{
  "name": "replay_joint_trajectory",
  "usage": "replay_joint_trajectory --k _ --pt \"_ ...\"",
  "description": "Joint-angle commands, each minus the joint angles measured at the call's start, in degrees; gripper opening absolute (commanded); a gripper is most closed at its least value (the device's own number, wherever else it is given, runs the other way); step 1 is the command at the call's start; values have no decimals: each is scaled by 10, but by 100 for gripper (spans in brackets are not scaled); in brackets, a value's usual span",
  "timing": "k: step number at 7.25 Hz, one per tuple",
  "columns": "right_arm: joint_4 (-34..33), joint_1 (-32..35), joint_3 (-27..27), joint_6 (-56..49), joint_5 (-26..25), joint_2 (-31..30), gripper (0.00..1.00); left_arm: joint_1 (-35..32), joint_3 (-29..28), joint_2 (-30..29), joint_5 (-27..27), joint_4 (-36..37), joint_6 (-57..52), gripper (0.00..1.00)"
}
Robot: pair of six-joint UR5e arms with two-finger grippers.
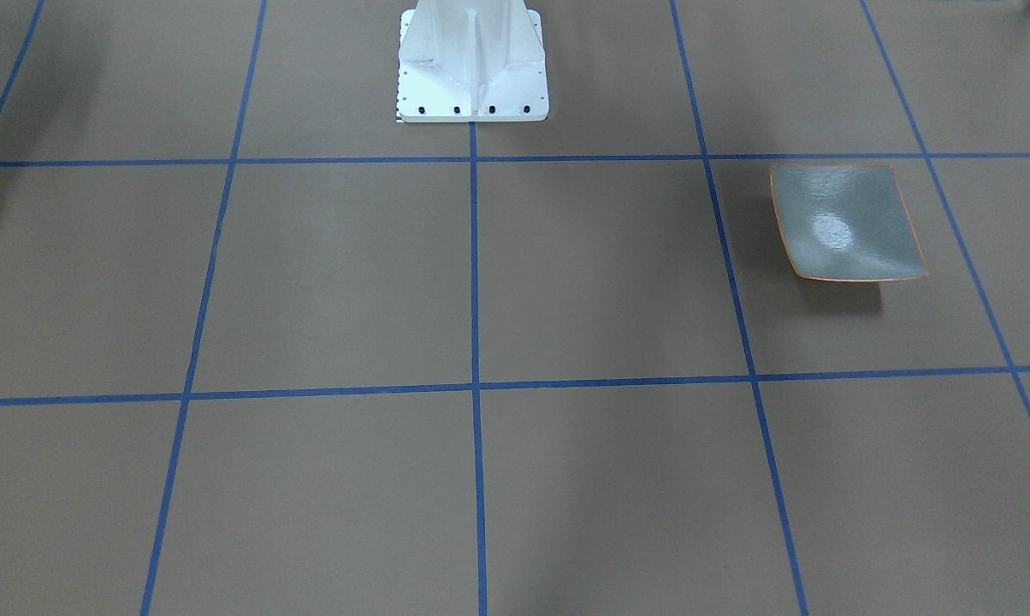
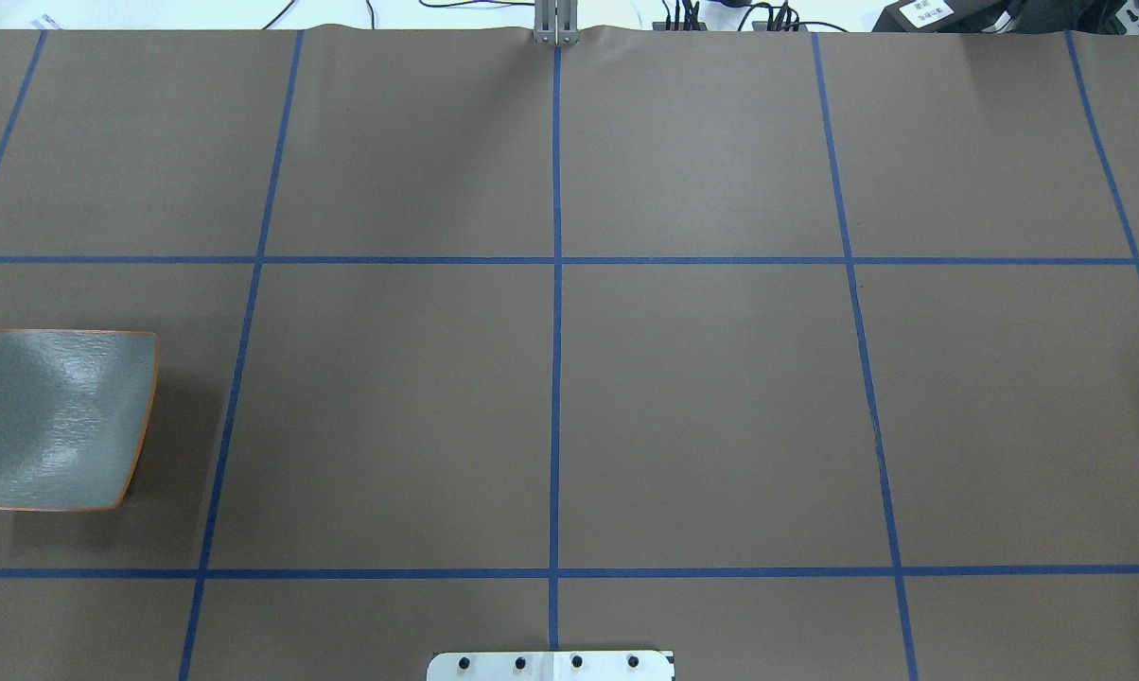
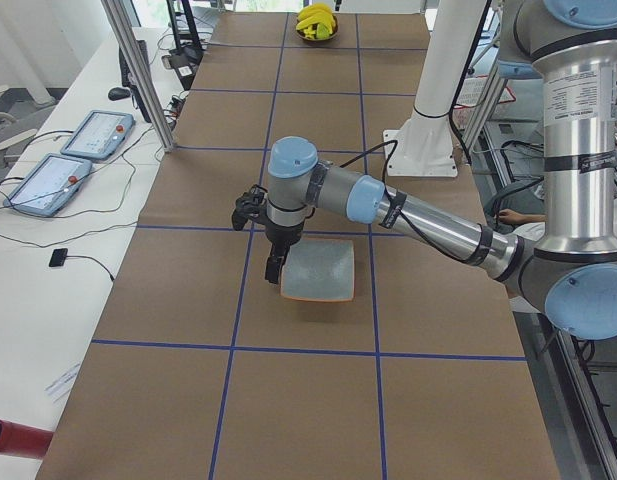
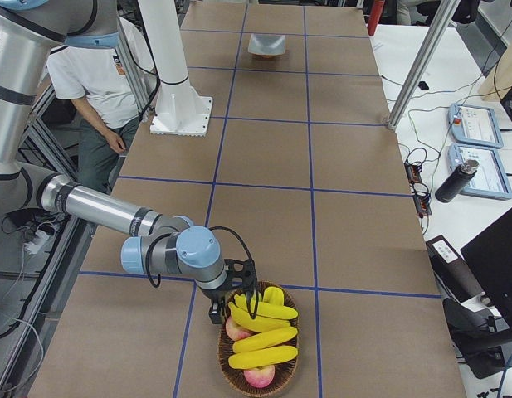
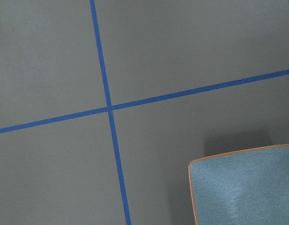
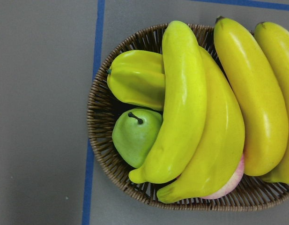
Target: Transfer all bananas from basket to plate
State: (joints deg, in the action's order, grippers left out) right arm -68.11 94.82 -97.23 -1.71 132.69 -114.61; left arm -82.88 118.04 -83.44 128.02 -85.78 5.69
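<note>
While hovering at basket rim to start on bananas: right end effector, aperture open. Parked beside empty plate: left end effector, same.

The plate runs off the overhead view's left edge, and the left wrist view catches only one corner of it. Just beside the plate, the left gripper shows with its jaws open. Far from the plate, the right gripper overlaps the bananas, its jaws open. The right wrist view cuts off the basket and one banana at its right edge. A pink fruit lies mostly hidden beneath the bananas.
</note>
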Motion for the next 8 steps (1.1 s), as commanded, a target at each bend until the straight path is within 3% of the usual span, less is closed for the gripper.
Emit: replay_joint_trajectory --k 1,4,5,6,8 --pt "51 19 63 4 28 13 99 0 0 -1 0 0 1 99" --pt "60 19 86 13 29 32 99 0 4 -1 0 0 1 99" --pt "60 19 103 17 33 36 97 0 5 -1 0 0 1 99" --pt "60 19 105 57 48 42 85 0 5 -1 0 1 1 99" --pt "75 19 135 70 53 54 82 0 5 -1 0 1 2 99"
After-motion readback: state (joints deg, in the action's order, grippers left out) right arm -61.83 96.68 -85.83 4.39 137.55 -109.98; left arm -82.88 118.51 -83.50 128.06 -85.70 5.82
